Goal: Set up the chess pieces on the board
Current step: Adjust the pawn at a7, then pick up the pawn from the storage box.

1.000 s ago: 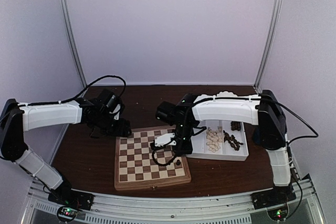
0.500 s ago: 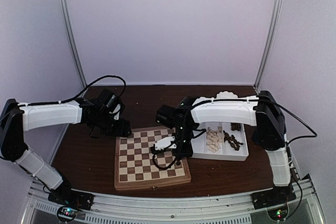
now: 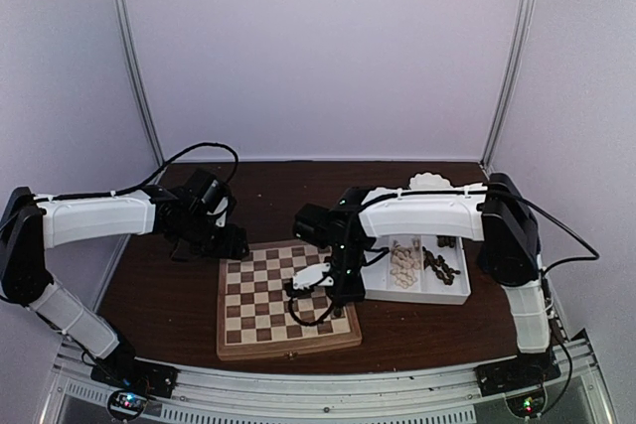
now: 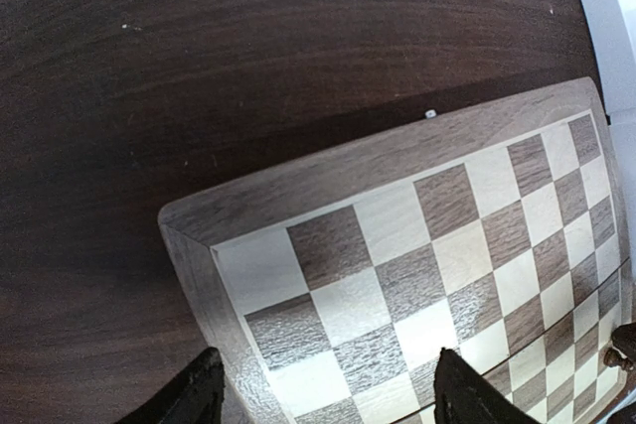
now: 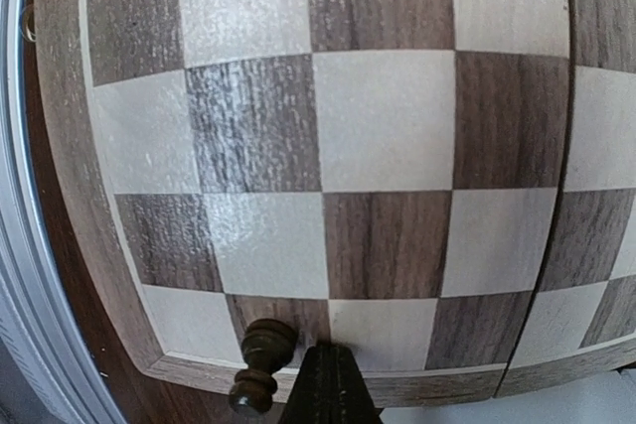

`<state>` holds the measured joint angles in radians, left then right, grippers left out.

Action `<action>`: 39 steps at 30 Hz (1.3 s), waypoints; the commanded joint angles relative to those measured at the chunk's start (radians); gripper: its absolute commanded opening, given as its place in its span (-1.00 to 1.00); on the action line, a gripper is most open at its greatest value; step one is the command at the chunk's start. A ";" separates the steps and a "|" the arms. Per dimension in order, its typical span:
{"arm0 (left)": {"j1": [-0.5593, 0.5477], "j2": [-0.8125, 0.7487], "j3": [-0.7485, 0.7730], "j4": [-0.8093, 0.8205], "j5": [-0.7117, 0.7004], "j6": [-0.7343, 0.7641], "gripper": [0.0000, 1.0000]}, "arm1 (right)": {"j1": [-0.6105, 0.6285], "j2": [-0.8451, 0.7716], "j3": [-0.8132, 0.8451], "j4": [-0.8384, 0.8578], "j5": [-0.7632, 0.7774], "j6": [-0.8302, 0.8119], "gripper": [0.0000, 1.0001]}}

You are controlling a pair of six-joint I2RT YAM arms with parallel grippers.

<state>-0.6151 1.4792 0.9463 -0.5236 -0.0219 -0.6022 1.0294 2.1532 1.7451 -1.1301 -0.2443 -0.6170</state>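
Right wrist view. Item: one dark chess piece (image 5: 260, 364), pawn-shaped, on the outermost row of the board (image 5: 378, 116). It sits near a corner, where a dark square meets the tan frame. Whether it stands true or leans cannot be told from this angle.

Right tool (image 5: 326, 369): fingers drawn together into a single wedge, with nothing visible between them. It is just beside the piece; contact is uncertain.

Left tool (image 4: 328, 399): fingers apart, holding nothing, hovering over the board's far left corner.

Top external view. Stock: white tray (image 3: 417, 297) just beside the board's right edge on the table (image 3: 159, 295), holding cream pieces (image 3: 402, 265) and dark pieces (image 3: 437, 265). No other piece can be made out on the board.

Step in hand, as judged: seating a first dark piece on its edge-row square, so the task is barely begun.

Handling notes:
- The piece looks small and easily toppled.
- Its base should sit wholly inside the square, clear of the frame.
- Any correcting nudge is best made low on the base and slowly.
- The tool should withdraw straight upward so a finger does not brush the head.
- The next piece should be taken from the tray from above, with the fingers opened only slightly wider than the piece.
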 commanded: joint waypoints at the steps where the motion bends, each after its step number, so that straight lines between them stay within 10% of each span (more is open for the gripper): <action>1: 0.003 -0.019 -0.009 0.031 -0.003 -0.010 0.45 | -0.061 -0.005 0.049 -0.001 0.052 0.019 -0.95; 20: 0.003 0.006 0.043 0.106 0.067 0.014 0.43 | -0.589 -0.401 -0.321 0.101 0.019 0.056 -0.44; 39: 0.003 0.024 0.082 0.080 0.087 0.024 0.42 | -0.666 -0.444 -0.524 0.053 0.107 -0.056 -0.40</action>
<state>-0.6151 1.4906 0.9932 -0.4656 0.0490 -0.5941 0.3687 1.7531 1.2610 -1.0519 -0.1814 -0.6247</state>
